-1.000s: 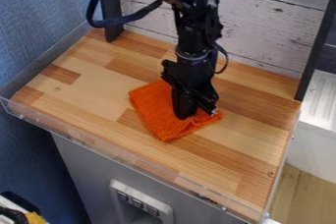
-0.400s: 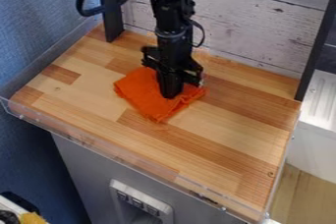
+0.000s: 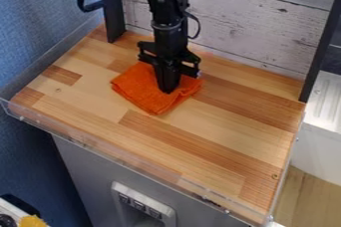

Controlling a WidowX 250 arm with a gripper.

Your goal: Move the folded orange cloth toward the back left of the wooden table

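Observation:
The black gripper (image 3: 168,87) points straight down onto an orange cloth (image 3: 150,100), left of centre toward the back of the wooden table. Its tip presses against the middle of the cloth, which lies folded and slightly rumpled around it. Whether any fabric is pinched between the fingertips is hidden. Part of the cloth behind the gripper is covered by it.
The wooden tabletop (image 3: 220,144) has a clear plastic edge (image 3: 120,159) along its front. Behind stands a whitewashed plank wall (image 3: 259,27), between a black post (image 3: 112,7) at left and another at right. A white box-like unit (image 3: 326,101) is at right.
The gripper and the cloth have moved together toward the back and left of the table. The cloth's folds and outline have shifted slightly.

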